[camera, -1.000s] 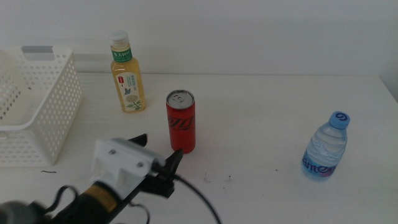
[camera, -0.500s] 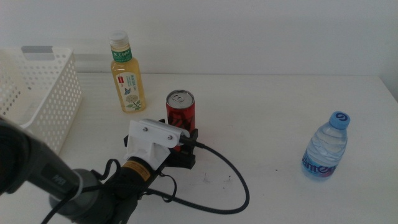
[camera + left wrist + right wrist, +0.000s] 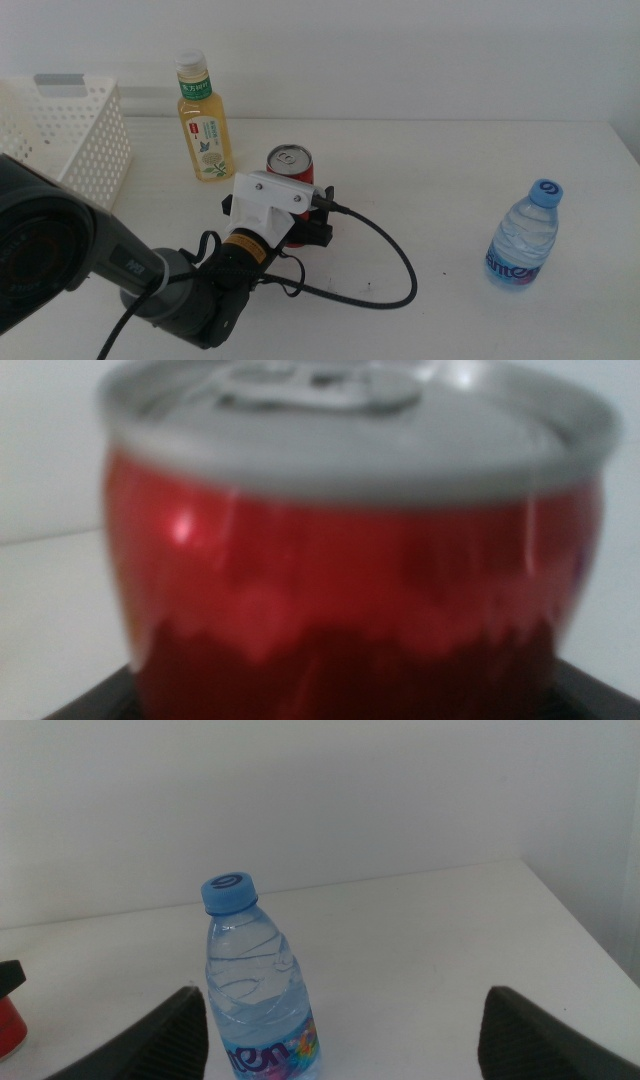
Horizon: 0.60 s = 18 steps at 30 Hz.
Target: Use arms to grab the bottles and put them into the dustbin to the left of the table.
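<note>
Centrally on the white table (image 3: 420, 160) stands a slim red can (image 3: 288, 163), upright. Left gripper (image 3: 280, 215) sits low around it, a dark jaw on each side; whether they actually clamp it cannot be told. Yellow tea bottle (image 3: 203, 120) stands just behind-left of the can, white dustbin (image 3: 75, 130) beyond that. Water bottle (image 3: 255, 985) stands well right of the can, before the right gripper (image 3: 345, 1030), jaws spread wide

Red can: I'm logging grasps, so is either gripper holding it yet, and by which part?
It cannot be told. The left gripper is around the red can at its lower body; closure isn't visible. The right gripper holds nothing.
</note>
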Motion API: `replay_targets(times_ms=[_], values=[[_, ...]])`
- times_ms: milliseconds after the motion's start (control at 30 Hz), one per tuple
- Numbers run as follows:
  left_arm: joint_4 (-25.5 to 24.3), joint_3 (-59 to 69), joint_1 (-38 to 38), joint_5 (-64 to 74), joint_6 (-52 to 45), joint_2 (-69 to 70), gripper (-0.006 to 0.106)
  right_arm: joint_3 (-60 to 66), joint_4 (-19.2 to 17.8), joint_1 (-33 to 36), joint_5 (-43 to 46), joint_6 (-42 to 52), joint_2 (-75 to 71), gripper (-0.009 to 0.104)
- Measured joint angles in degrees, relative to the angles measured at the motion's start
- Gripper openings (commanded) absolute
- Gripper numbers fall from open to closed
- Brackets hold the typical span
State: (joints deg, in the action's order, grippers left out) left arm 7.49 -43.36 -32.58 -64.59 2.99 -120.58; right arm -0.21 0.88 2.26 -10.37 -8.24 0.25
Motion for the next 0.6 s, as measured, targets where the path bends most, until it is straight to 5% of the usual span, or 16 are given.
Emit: replay_targets(times_ms=[167,400,533,600], values=[[0.5,-1.1,0.0,2.9,-0.4,0.0,0.083,0.0,0.0,0.0,0.0,0.0,0.0,0.09],[0.6,-1.1,0.0,6.8,-0.5,1.6,0.027,0.0,0.0,0.0,0.0,0.0,0.0,0.09],[0.6,-1.6,0.1,32.1,0.6,11.9,-0.002,0.0,0.0,0.0,0.0,0.0,0.0,0.09],[-0.1,-4.0,0.5,47.9,0.7,18.2,-0.002,0.0,0.0,0.0,0.0,0.0,0.0,0.09]])
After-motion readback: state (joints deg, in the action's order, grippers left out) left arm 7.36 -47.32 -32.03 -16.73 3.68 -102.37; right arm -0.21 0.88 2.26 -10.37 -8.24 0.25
